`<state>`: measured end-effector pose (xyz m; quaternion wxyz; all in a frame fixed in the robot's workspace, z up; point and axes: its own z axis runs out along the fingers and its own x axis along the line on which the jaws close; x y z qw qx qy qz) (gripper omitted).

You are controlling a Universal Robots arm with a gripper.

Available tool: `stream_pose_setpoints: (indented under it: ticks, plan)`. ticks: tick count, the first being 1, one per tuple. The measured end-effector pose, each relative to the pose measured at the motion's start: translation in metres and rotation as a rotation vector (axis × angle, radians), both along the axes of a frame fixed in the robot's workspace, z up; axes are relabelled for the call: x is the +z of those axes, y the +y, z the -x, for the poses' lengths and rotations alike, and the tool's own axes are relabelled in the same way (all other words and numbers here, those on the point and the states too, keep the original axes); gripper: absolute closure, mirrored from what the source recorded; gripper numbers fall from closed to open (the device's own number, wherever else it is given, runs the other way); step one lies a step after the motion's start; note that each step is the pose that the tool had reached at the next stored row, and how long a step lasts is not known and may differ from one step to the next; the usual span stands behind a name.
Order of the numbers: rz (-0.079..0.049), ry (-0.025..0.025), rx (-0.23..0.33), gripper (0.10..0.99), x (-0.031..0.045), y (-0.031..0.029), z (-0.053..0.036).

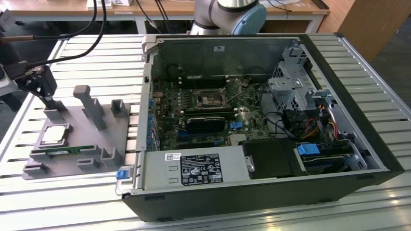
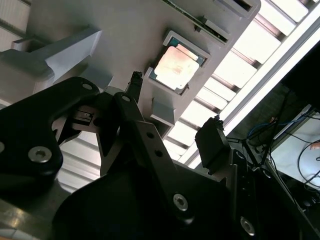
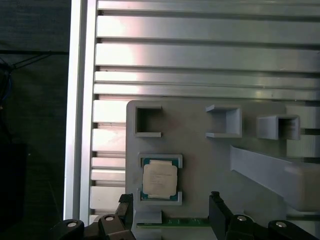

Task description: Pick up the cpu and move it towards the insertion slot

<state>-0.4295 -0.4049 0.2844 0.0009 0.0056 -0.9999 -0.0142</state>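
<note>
The black two-fingered gripper (image 3: 170, 207) hangs just above a flat grey plastic fixture plate (image 3: 200, 150). Its fingers (image 3: 216, 202) stand wide apart, with nothing between them.

The cpu (image 3: 159, 179), a small flat chip with a silvery metal top and a darker green-teal rim, lies close in front of the fingertips and does not touch them. It rests flat in a shallow square nest on the plate, with its metal top facing up. It is nearly square, so no long axis is marked, and its sides run parallel to the edges of the plate. Low grey corner walls (image 3: 177, 161) enclose it. The space above it is free.

A long thin green memory stick (image 1: 61, 150) lies just beside the nest, across the plate. Several upright grey posts (image 1: 93, 103) stand on the plate, on the side of the exterior view's right.

The plate sits on a table of silvery aluminium slats (image 1: 83, 53), and bare slats are around it.

A black computer case (image 1: 257, 197) lies on its side further to the exterior view's right, with its open side up. Inside it, on the green circuit board (image 1: 167, 115), sits the insertion slot (image 1: 212, 98), a square socket with a silvery frame and a dark centre, well apart from the cpu
</note>
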Motion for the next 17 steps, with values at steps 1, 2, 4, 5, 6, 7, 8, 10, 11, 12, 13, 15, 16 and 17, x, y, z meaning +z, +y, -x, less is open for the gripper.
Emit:
stream_pose_setpoints:
  ticks: [1, 2, 4, 5, 6, 7, 8, 10, 11, 12, 13, 15, 16, 17]
  plan:
    - [0.0, 0.0, 0.0, 0.38, -0.0003, 0.0, 0.0]
    - [0.0, 0.0, 0.0, 0.38, -0.0006, 0.0, 0.0]
    - [0.0, 0.0001, 0.0, 0.38, -0.0013, 0.0, 0.0001]
    - [0.0, 0.0001, 0.0, 0.38, -0.0016, 0.0, 0.0001]
    - [0.0, 0.0001, 0.0, 0.38, -0.0019, 0.0, 0.0001]
    - [0.0, 0.0001, 0.0, 0.38, -0.0022, 0.0, 0.0002]
    - [0.0, 0.0001, 0.0, 0.38, -0.0025, 0.0, 0.0002]
    - [0.0, 0.0001, 0.0, 0.38, -0.0031, 0.0, 0.0003]
    - [0.0, 0.0, 0.0, 0.38, -0.0034, 0.0, 0.0003]
    - [0.0, 0.0001, 0.0, 0.38, -0.0037, 0.0, 0.0003]
    - [0.0, 0.0001, 0.0, 0.38, -0.004, 0.0, 0.0003]
    - [0.0, 0.0, 0.0, 0.38, -0.0046, 0.0, 0.0004]
    - [0.0, 0.0001, 0.0, 0.38, -0.0049, 0.0, 0.0004]
    - [0.0, 0.0, 0.0, 0.38, -0.0052, 0.0, 0.0005]
